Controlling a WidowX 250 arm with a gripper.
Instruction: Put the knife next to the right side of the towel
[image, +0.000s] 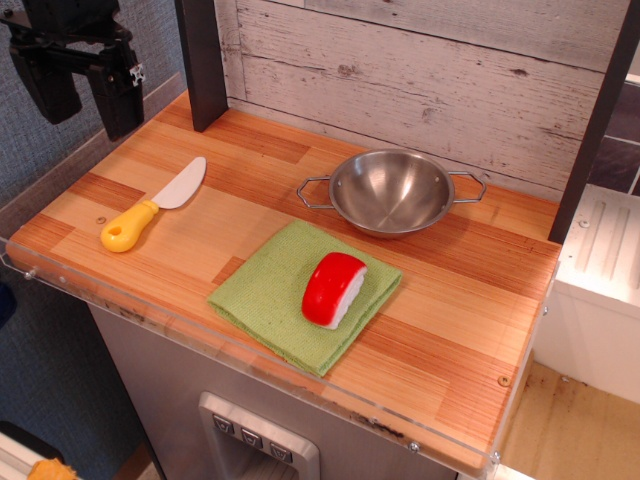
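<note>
The knife (152, 206) lies flat on the left part of the wooden counter, white rounded blade pointing back right, yellow handle with a hole toward the front left. The light-green towel (262, 290) lies flat near the front middle, a red-and-white toy block (334, 288) on its right half. My black gripper (82, 98) hangs open and empty above the counter's back left corner, well above and behind the knife.
A steel bowl (392, 190) with two handles stands behind the towel. A dark post (203, 60) and a whitewashed plank wall (430, 70) close the back. The counter's clear-edged front rim (250, 365) drops off; bare wood (450, 330) lies right of the towel.
</note>
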